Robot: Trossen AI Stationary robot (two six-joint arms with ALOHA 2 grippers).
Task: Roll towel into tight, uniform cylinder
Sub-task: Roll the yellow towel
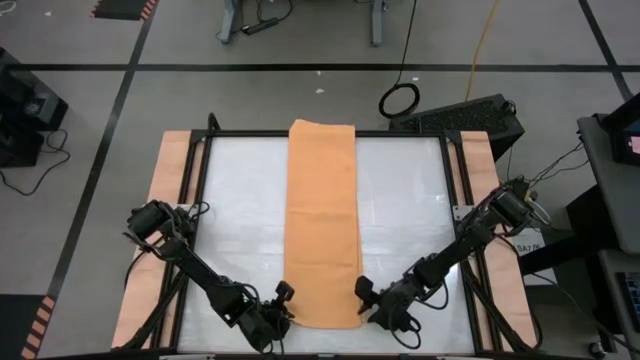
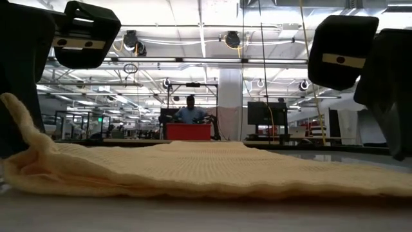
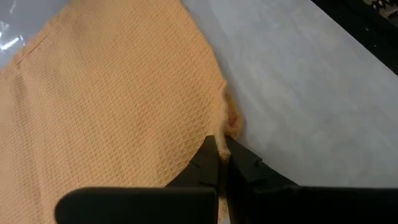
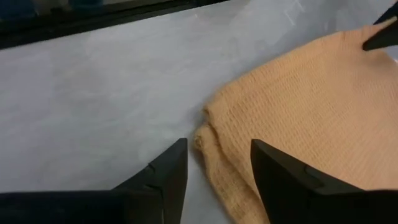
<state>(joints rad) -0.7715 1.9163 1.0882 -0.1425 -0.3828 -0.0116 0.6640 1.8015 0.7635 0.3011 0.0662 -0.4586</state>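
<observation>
Left gripper [image 3: 221,149] pinches the towel's [image 1: 322,220] near corner; right gripper [image 4: 217,158] stands spread beside the opposite corner.

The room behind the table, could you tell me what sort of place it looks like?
Probably a big industrial lab or workshop: exposed ceiling pipes with hanging lights, floor marking tape, and a person at a distant red bench.

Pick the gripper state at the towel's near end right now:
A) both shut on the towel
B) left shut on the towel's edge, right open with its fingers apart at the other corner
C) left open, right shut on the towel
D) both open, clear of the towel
B: the left gripper pinches the towel at its edge in the left wrist view, while the right gripper has its fingers spread with the towel's corner between them, not yet clamped.
</observation>
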